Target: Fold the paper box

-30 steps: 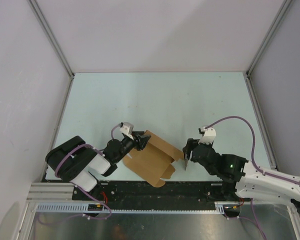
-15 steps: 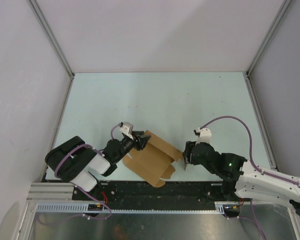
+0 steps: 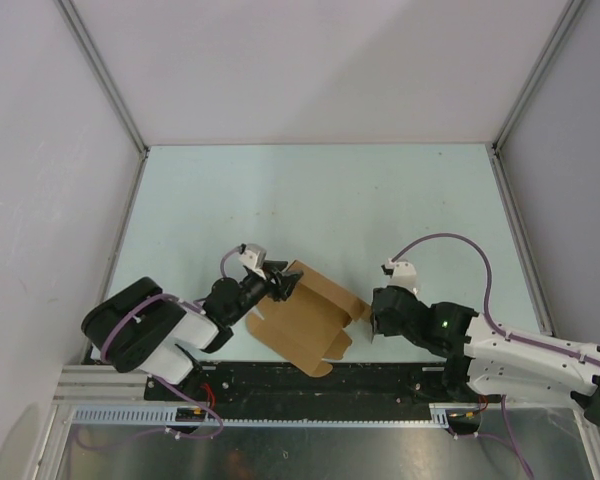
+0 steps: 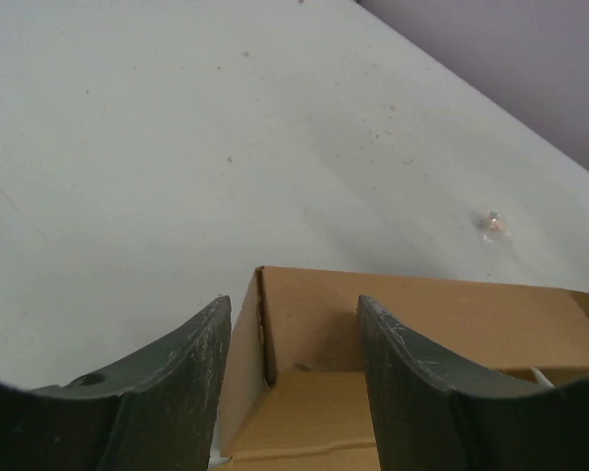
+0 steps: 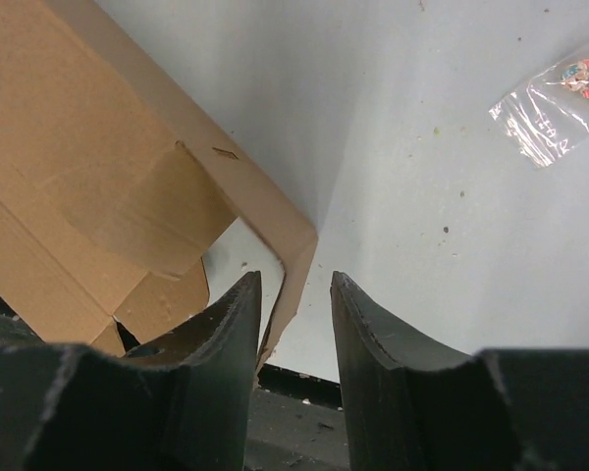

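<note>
Since the left gripper [image 3: 279, 283] and right gripper [image 3: 371, 323] are both released, just straddling opposite edges of the half-folded paper box [image 3: 305, 320] lying bottom-centre of the overhead view on the tabletop [image 3: 310, 200], an uneven squeeze could crumple a flap or skid it away.

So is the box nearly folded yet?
Not yet. Some walls of the paper box already stand up. The left hand straddles one corner wall, and the right hand straddles a loose flap edge. Flaps stick out, so closing it is left.
</note>
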Robot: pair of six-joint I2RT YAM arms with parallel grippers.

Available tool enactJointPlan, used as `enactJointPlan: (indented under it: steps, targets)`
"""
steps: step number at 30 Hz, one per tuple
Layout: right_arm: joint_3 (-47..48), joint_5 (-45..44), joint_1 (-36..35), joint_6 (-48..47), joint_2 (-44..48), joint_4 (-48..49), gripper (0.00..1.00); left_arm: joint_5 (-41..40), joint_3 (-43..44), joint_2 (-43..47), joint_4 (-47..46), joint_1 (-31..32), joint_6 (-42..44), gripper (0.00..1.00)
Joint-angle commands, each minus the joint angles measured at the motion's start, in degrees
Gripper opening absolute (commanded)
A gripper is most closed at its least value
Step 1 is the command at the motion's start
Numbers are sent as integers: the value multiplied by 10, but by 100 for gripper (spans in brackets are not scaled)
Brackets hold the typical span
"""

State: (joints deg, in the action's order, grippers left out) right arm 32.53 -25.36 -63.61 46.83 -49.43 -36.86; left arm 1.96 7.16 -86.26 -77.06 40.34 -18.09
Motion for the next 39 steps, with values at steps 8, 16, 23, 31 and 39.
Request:
enactJointPlan:
  steps: [8, 16, 23, 31, 39]
  targets:
    - [27, -7, 28, -16, -13, 24, 35, 15, 22, 127, -3, -4, 13, 61]
    - [27, -10, 47, -53, -28, 52, 12, -14, 9, 212, 70, -6, 28, 64]
    - [26, -58, 69, -160, -20, 89, 2, -18, -1, 245, 98, -9, 30, 64]
    - [9, 25, 138, -368, -37, 236, 0, -18, -5, 260, 110, -10, 32, 64]
    - [4, 326, 297, -466, -88, 327, 0, -18, -11, 297, 139, -16, 35, 65]
